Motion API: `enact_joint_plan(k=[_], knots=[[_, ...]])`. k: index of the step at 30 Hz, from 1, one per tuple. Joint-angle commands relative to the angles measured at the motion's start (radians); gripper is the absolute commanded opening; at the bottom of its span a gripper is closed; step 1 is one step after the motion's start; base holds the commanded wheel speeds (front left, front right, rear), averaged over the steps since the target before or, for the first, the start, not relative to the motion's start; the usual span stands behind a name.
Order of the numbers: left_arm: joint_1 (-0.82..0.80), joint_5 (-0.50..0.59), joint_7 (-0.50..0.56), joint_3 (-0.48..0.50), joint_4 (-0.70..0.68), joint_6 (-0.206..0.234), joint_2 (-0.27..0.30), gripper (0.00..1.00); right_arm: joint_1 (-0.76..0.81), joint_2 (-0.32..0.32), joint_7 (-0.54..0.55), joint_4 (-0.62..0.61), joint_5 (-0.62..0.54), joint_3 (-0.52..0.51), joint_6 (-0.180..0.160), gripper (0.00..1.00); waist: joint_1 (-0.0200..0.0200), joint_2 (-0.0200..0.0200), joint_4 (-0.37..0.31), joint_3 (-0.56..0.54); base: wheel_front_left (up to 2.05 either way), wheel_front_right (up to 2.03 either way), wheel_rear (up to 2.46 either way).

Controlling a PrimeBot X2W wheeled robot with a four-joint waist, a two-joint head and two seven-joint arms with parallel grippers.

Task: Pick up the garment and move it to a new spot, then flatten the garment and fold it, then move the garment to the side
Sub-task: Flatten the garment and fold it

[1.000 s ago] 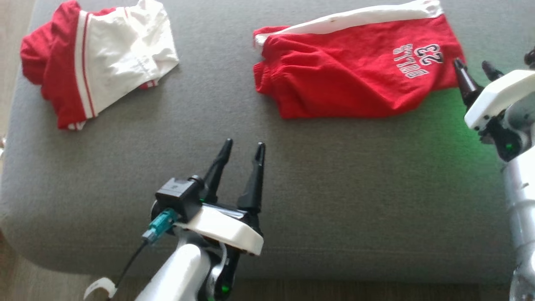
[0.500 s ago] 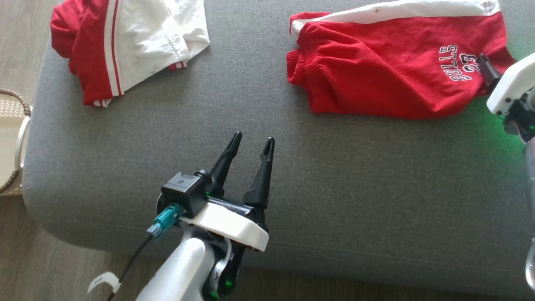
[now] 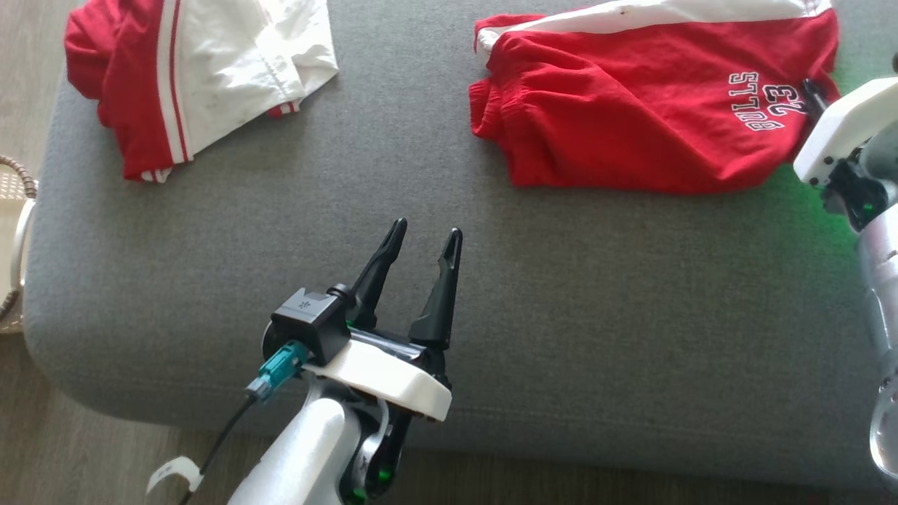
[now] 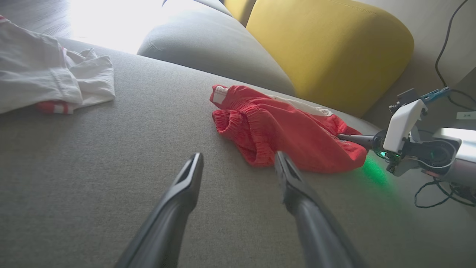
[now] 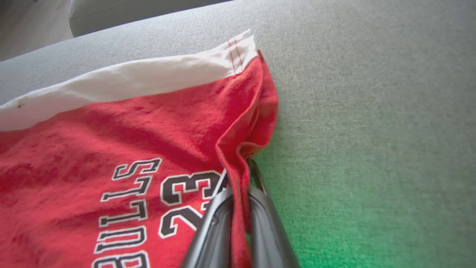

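Note:
The garment (image 3: 631, 119) is a pair of red shorts with a white side stripe and "BULLS 23" lettering, lying on the grey cushion (image 3: 421, 266) at the upper right. It also shows in the left wrist view (image 4: 282, 130) and the right wrist view (image 5: 111, 149). My right gripper (image 3: 814, 98) is shut on the garment's red hem edge next to the number; the pinched fabric fold runs between its fingers (image 5: 238, 175). My left gripper (image 3: 421, 242) stands open over bare cushion at the lower middle, apart from the garment, and shows open in its own view (image 4: 238, 163).
A second red-and-white garment (image 3: 196, 77) lies crumpled at the cushion's upper left. A wicker basket (image 3: 10, 252) stands at the left edge on the wood floor. A yellow cushion (image 4: 327, 48) and a grey cushion (image 4: 212, 48) rise behind the seat.
My right gripper has closed on the garment's hem by the number. The head camera has shifted, so the whole picture moved. The left gripper stays open in place.

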Motion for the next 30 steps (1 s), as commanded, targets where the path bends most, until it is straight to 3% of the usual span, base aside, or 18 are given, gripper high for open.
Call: enact_joint_plan(k=[1, 15, 23, 30], knots=[[-0.030, 0.011, -0.012, 0.037, -0.039, 0.000, -0.004, 1.00, -0.009, 0.015, -0.024, -0.014, 0.006, 0.017, 0.000, 0.00, 0.0000, 0.0000, -0.008, 0.002, 0.00, 0.00, 0.00], [-0.044, 0.043, -0.012, 0.044, -0.051, -0.002, -0.004, 1.00, 0.032, 0.011, -0.137, -0.108, 0.111, 0.012, 0.000, 0.00, 0.0000, 0.0000, -0.085, 0.047, 0.00, 0.00, 0.00], [-0.050, 0.043, -0.012, 0.046, -0.039, -0.004, -0.004, 1.00, 0.143, -0.037, -0.138, -0.290, 0.192, 0.029, 0.000, 0.00, 0.0000, 0.0000, -0.107, 0.046, 0.00, 0.00, 0.00], [-0.044, 0.042, -0.012, 0.050, -0.028, -0.004, -0.004, 1.00, 0.227, 0.009, -0.087, -0.524, 0.238, 0.071, 0.000, 0.00, 0.0000, 0.0000, -0.116, 0.019, 0.00, 0.00, 0.00]])
